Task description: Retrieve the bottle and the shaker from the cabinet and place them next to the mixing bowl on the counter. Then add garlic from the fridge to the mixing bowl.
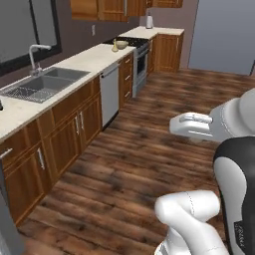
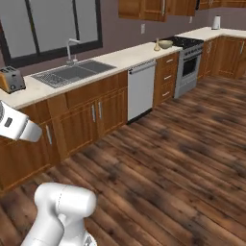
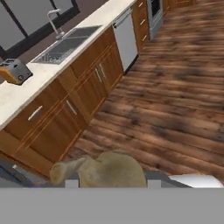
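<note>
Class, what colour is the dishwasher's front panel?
White, on the dishwasher; clearest in the right base view.

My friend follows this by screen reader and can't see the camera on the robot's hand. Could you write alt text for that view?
A pale tan, lumpy garlic bulb sits at the bottom of the picture, gripped by the robot's hand. Beyond it, dark wood plank flooring runs alongside brown wooden cabinets under a cream countertop carrying a silver toaster and steel sink.

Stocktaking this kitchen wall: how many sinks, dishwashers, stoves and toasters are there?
Sink: 1
Dishwasher: 1
Stove: 1
Toaster: 1
Total: 4
</note>
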{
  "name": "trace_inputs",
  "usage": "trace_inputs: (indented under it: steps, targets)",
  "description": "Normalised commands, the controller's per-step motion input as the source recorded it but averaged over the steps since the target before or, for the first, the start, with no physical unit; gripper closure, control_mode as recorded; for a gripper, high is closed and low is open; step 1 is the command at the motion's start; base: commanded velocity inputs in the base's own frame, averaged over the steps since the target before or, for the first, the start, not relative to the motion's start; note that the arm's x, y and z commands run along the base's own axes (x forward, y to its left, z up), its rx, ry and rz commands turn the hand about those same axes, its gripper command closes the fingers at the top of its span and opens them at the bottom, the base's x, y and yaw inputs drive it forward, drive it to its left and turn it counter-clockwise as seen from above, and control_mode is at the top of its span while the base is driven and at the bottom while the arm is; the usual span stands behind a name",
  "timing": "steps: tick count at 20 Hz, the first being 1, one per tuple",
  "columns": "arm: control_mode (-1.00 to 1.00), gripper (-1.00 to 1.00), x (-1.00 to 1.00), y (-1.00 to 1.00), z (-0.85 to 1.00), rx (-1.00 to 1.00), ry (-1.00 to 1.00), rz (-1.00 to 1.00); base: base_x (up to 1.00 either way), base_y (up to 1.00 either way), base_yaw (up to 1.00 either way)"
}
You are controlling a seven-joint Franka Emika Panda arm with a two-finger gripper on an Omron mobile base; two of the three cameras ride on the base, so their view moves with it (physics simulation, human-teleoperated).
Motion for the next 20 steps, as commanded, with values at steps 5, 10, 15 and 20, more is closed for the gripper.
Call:
trace_inputs:
  steps: [5,10,15,20]
  targets:
    - [1.0,1.0,0.0,0.0,0.0,0.0,0.0,0.0,0.91,-0.94,-0.37]
    - [1.0,1.0,0.0,0.0,0.0,0.0,0.0,0.0,1.0,-1.0,-0.04]
    - [1.0,1.0,0.0,0.0,0.0,0.0,0.0,0.0,1.0,-1.0,0.03]
    - [1.0,1.0,0.0,0.0,0.0,0.0,0.0,0.0,1.0,-1.0,0.18]
